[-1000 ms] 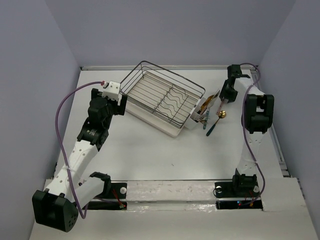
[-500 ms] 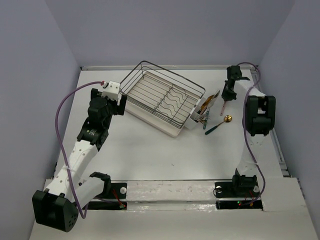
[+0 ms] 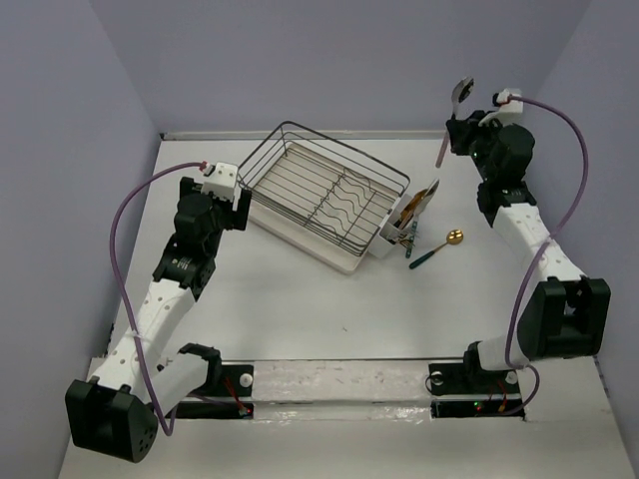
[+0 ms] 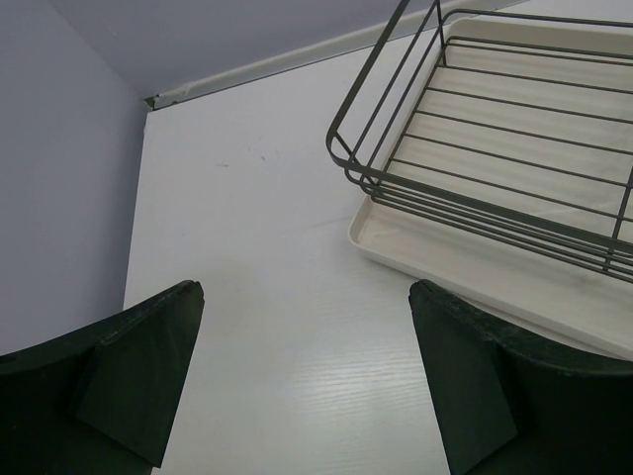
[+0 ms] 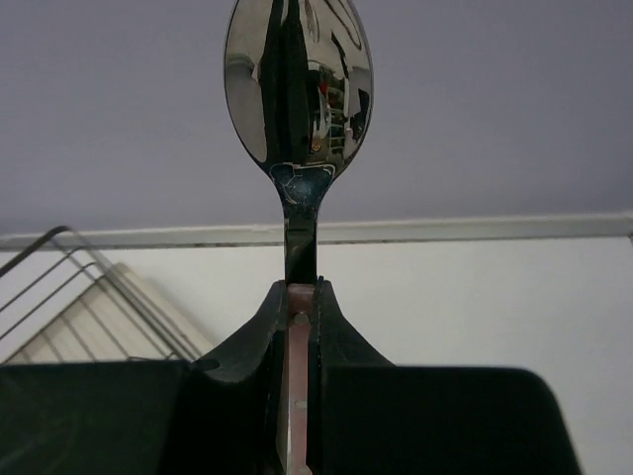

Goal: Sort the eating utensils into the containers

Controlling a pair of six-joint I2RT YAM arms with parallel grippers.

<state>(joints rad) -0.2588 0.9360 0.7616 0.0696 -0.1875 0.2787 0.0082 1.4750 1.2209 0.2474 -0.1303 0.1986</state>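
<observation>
Top view. My right claw [image 3: 452,128] is raised off the surface [image 3: 300,299] at about 1 o'clock in the scene. It is pinched tight on the pink-handled spoon [image 3: 459,92], bowl up, with the handle hanging toward 7 o'clock. I hold it high on the handle. I judge that leaves the long end free to go into a compartment first.

The cutlery holder [image 3: 391,238] sits at the 4 o'clock corner of the dish rack [image 3: 324,195]. Several utensils [image 3: 419,205] stand in it, leaning toward 1 o'clock. A teal-handled spoon [image 3: 431,251] lies flat on the surface just beside the holder at its 3 o'clock, not yet sorted. My left claw [image 3: 238,205] waits at the rack's 9 o'clock end, well apart from the cutlery.

Left wrist view. The left claw [image 4: 307,396] is spread wide and holds nothing, with bare surface under it. The rack's corner and its drip tray [image 4: 445,262] fill 1 to 3 o'clock. I judge this claw is parked here to keep the right side's path free.

Right wrist view. The spoon's bowl stands upright at 12 o'clock. The pink handle is clamped dead centre in the right claw [image 5: 300,332], just below the neck. The spoon looks straight and square in the grip, which should help aim it at a slot. The rack's wires show at 8 o'clock. The holder is out of this view.
</observation>
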